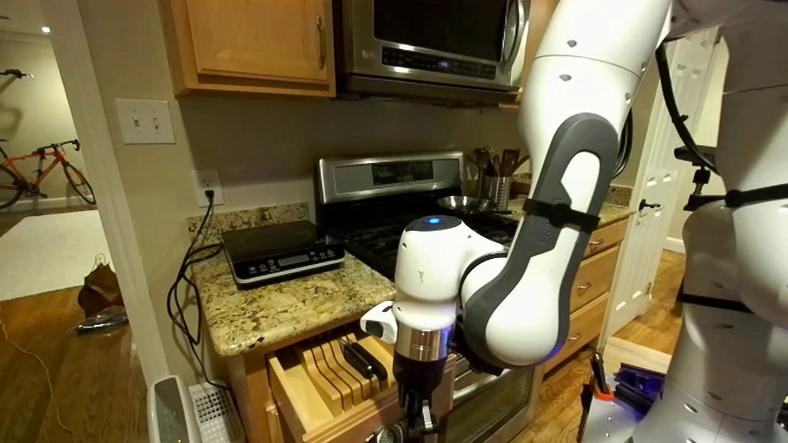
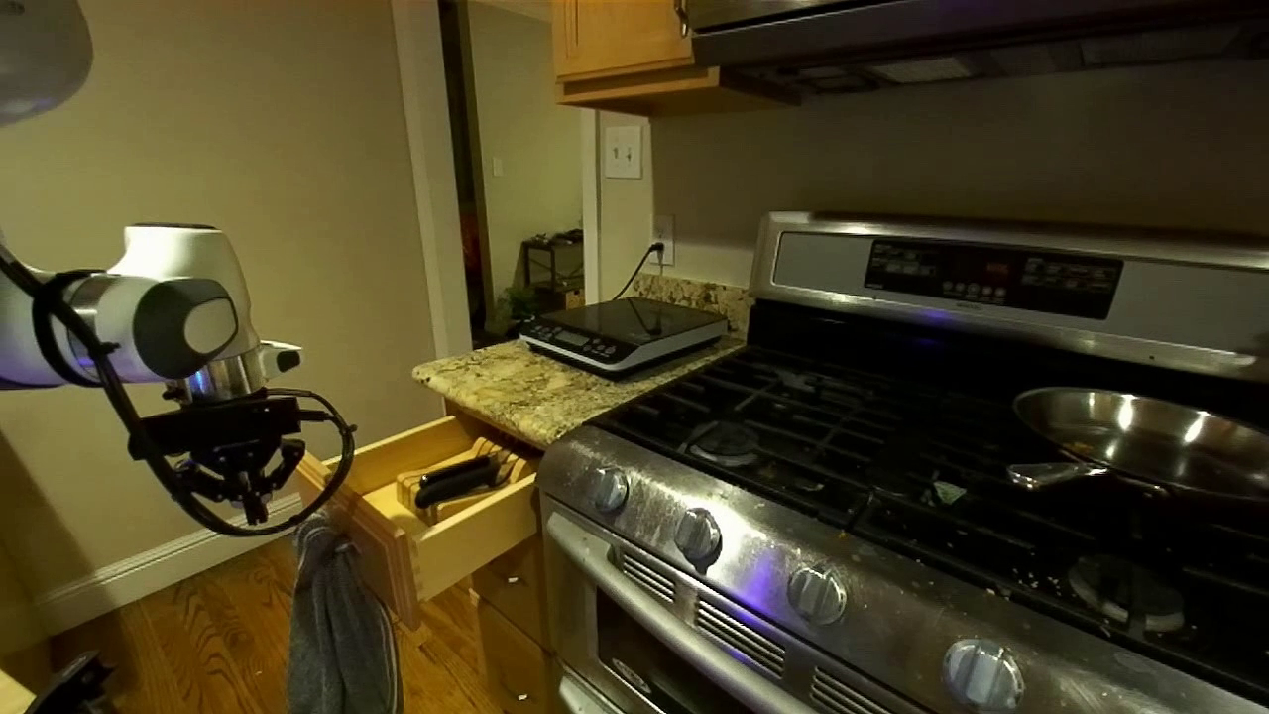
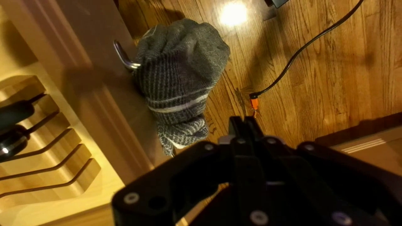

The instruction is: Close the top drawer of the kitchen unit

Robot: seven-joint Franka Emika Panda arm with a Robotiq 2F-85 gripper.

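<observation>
The top drawer stands pulled out of the kitchen unit; its light-oak side wall shows in both exterior views [image 1: 289, 394] [image 2: 481, 540]. Its front panel [image 3: 122, 125] runs diagonally in the wrist view. The slotted knife tray with dark-handled knives is inside. The kitchen unit has a speckled granite countertop [image 1: 277, 304], also seen in an exterior view [image 2: 501, 382]. My gripper [image 1: 422, 421] points down in front of the drawer's front panel, also in an exterior view [image 2: 256, 511]. In the wrist view its fingertips [image 3: 241, 119] are together, with nothing between them, over the floor.
A grey towel [image 3: 185, 69] hangs from the drawer's metal handle [image 3: 122, 56]. The steel stove [image 2: 674, 516] stands beside the unit. A black induction cooktop [image 1: 277, 246] sits on the countertop. A cable [image 3: 292, 59] crosses the wooden floor. A white appliance [image 1: 169, 412] stands beside the unit.
</observation>
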